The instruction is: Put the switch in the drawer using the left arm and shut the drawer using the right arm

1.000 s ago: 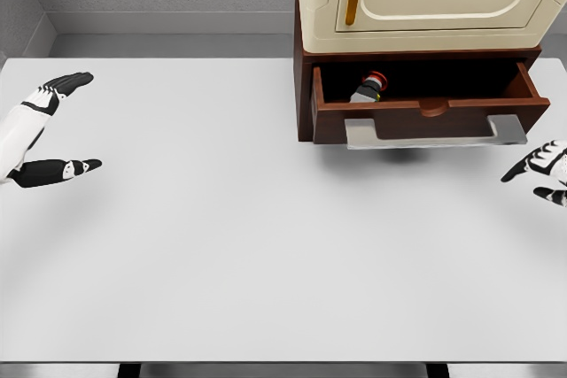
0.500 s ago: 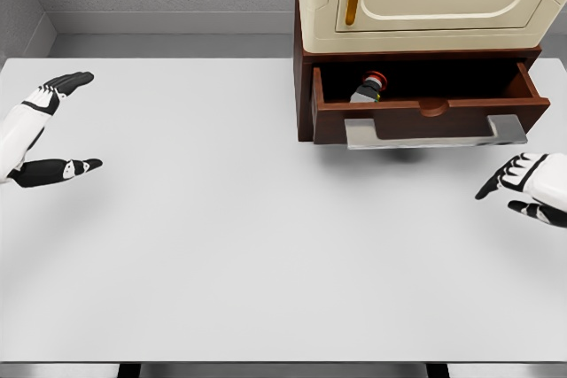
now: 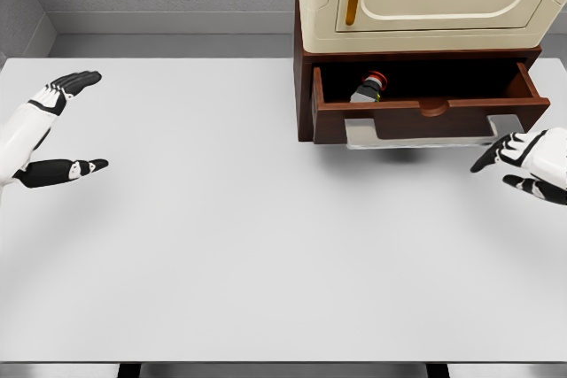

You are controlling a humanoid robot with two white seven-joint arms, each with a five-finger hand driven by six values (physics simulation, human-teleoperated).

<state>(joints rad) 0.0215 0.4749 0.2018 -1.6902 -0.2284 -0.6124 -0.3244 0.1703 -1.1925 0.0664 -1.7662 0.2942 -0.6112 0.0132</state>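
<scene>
Red-capped grey switch [image 3: 368,88] is lying inside the open brown wooden drawer [image 3: 425,117] near the white table's [image 3: 230,236] far right edge. Right hand [image 3: 528,164] is hovering by the drawer's right front corner, fingers spread, empty. Left hand [image 3: 49,130] is hanging wide open at the left edge.

Bright, even, sharp render; a soft shadow lies beneath the open drawer [image 3: 425,117].
</scene>
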